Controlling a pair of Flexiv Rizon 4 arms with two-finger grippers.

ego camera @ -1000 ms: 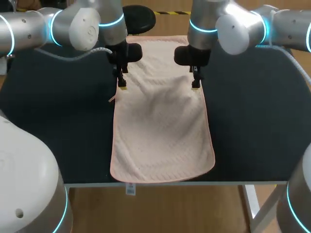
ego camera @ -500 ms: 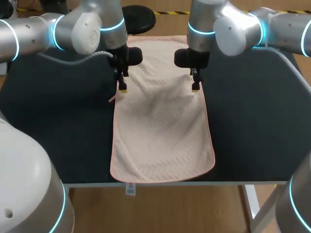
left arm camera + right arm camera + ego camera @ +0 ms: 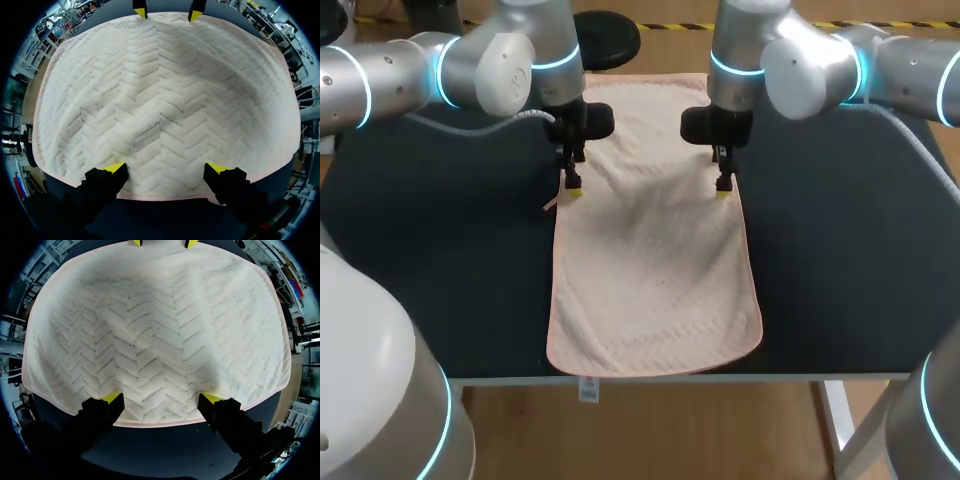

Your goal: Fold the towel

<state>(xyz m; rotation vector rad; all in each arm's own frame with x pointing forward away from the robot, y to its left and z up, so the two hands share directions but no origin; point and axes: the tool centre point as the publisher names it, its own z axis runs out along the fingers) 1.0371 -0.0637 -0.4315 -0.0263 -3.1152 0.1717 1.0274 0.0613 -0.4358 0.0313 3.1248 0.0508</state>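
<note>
The towel (image 3: pixel 650 270) lies flat and lengthwise on the dark table (image 3: pixel 840 250), and each of its long edges sits under a spread pair of yellow fingertips. The left gripper (image 3: pixel 166 168) stands open with both tips just inside the pale pink hem (image 3: pixel 165 196). The right gripper (image 3: pixel 161 399) stands open in the same way at the opposite edge. Neither pinches any cloth.

It is soft, thick, chevron-woven terry, and it looks light, limp and not slippery. I judge it will sag and drag between two grasps rather than hold a shape. The hemmed edge gives the firmest pinch, and the corners should fold more squarely than these mid-edge spots. Matched holds on both sides should keep the fold straight.

Whether the fingertips touch the pile or hover just above it cannot be told from either wrist view. From the head view, the arms hide part of the towel's far end. A small label (image 3: pixel 588 389) hangs below the near edge, and I cannot tell how much cloth overhangs there.
</note>
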